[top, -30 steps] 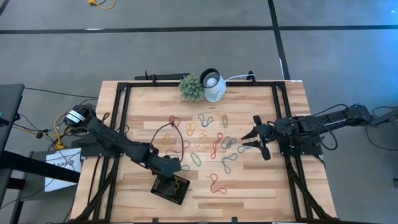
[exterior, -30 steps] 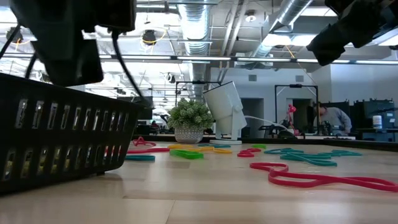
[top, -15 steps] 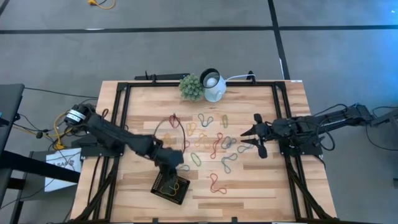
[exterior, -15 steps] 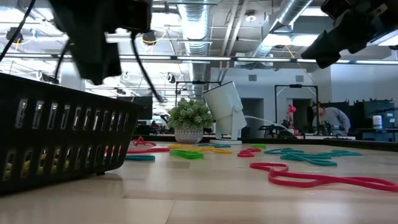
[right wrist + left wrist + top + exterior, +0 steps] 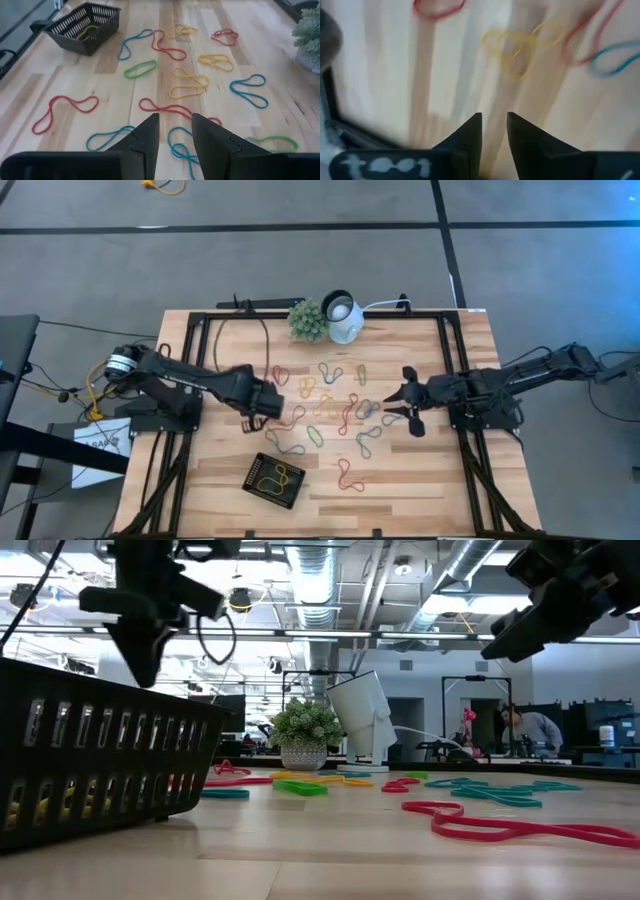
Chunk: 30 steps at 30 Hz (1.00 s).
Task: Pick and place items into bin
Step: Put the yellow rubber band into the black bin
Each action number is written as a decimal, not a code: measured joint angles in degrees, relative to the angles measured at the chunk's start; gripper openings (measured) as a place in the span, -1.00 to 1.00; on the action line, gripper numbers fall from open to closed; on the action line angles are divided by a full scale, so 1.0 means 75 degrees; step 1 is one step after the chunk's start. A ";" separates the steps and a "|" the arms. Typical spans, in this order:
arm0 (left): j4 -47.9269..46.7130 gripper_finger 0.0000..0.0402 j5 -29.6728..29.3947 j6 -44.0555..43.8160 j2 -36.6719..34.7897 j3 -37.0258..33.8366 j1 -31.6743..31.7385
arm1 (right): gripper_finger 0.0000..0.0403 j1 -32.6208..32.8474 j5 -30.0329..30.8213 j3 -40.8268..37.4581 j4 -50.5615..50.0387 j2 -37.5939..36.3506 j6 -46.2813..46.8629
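Left gripper (image 5: 272,402) above surface (image 5: 200,480), fingers slightly parted, empty, far of bin (image 5: 274,479). Bin near-left, yellow band inside. Rubber bands (image 5: 340,410) scattered mid-surface. Right gripper (image 5: 398,403) at right, parted, empty.

Two dark jointed arms, black cables, pointed black fingers (image 5: 150,131)

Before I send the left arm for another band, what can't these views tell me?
- Bin contents: high view too small; low view's slatted wall hides all but yellow glimpses.
- Left gripper: wrist view motion-blurred, so the bands below it are smeared.
- Right gripper: nothing between its fingers.
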 joint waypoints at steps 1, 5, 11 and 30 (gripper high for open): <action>-0.0125 -0.61 -0.0006 0.0014 -0.0180 -0.0081 0.0134 | -0.47 0.0000 0.0000 0.0000 0.0004 0.0046 0.0001; -0.0142 -0.62 -0.0372 0.0055 -0.1427 -0.0481 0.0709 | -0.47 0.0000 -0.0003 0.0000 0.0001 0.0188 0.0001; 0.2583 -0.62 0.0110 -0.0938 -0.3944 -0.1917 0.1647 | -0.47 0.0000 -0.0006 0.0003 0.0004 0.0186 0.0004; 0.8004 -0.62 0.0843 -0.0641 -0.2633 -0.5490 0.1525 | -0.47 0.0000 -0.0001 0.0003 0.0004 0.0186 0.0080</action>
